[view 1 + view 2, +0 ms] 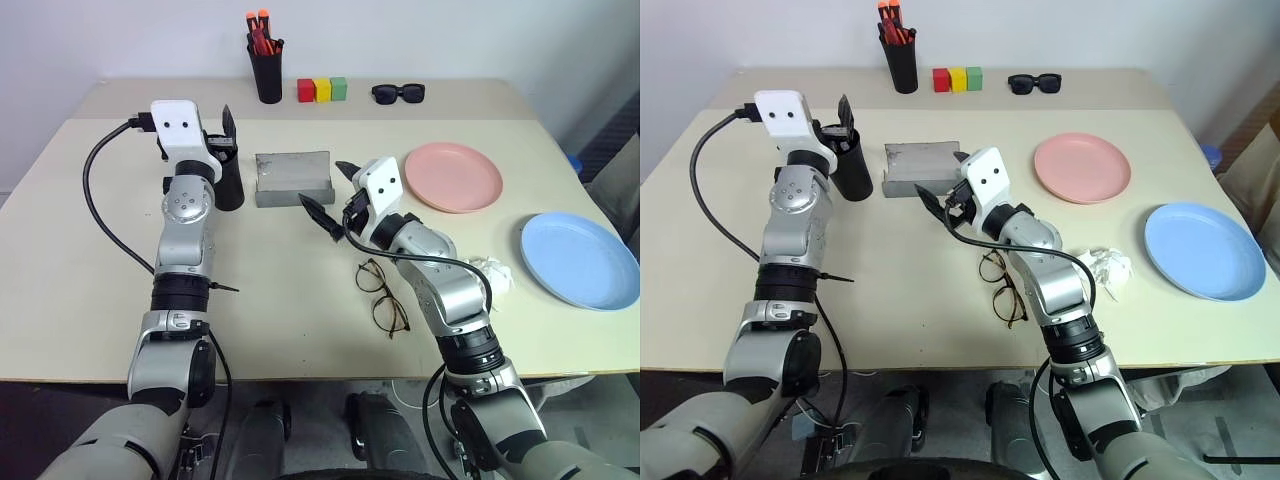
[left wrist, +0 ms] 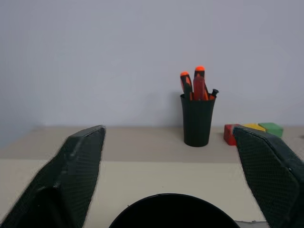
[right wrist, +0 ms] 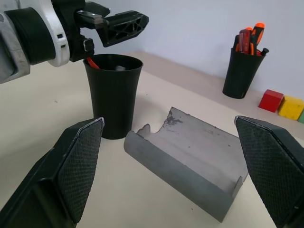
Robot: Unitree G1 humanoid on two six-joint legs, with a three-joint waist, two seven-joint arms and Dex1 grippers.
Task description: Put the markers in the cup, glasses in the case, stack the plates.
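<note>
The wide black cup (image 1: 228, 182) stands left of the open grey case (image 1: 293, 178). My left gripper (image 1: 215, 140) hangs open just above the cup's rim (image 2: 173, 211), holding nothing. Inside the cup, the right wrist view shows the red end of a marker (image 3: 93, 63); the rest of it is hidden. My right gripper (image 1: 335, 195) is open and empty, just in front of the case's right end. The wire-frame glasses (image 1: 380, 297) lie on the table in front of it, beside the right forearm. The pink plate (image 1: 453, 176) and the blue plate (image 1: 580, 260) sit apart at the right.
At the back stand a narrow black pen holder (image 1: 266, 70) with orange-red pens, three coloured blocks (image 1: 322, 90) and black sunglasses (image 1: 398, 93). A crumpled white tissue (image 1: 497, 272) lies between the glasses and the blue plate. A black cable (image 1: 100, 200) loops off the left wrist.
</note>
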